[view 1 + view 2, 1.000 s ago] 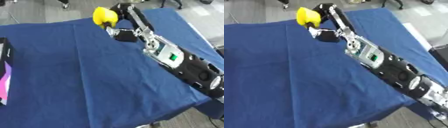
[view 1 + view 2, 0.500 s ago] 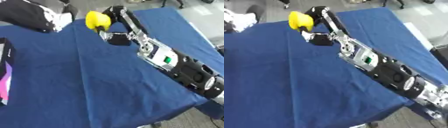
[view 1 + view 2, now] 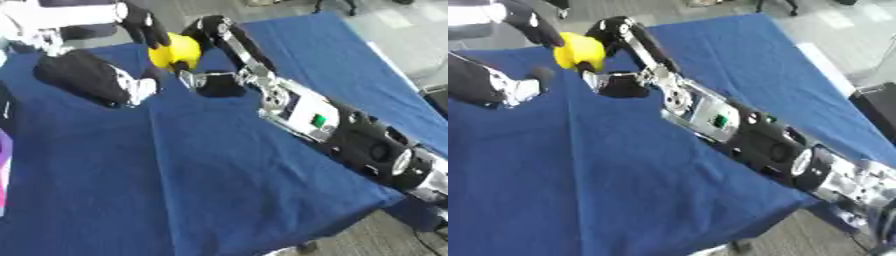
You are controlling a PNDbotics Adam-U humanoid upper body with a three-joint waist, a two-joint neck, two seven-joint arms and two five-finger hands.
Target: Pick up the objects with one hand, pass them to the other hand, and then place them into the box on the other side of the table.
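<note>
Left hand (image 3: 144, 27) arrived at held yellow object (image 3: 175, 50).

Right hand (image 3: 208, 75) — fingers curled round a yellow object (image 3: 175, 50), held above the far part of the blue table (image 3: 227, 175). Left hand (image 3: 144, 30) — black fingers touching the object's upper left side; grip unclear. Purple-edged box (image 3: 3, 170) at the left edge.
</note>
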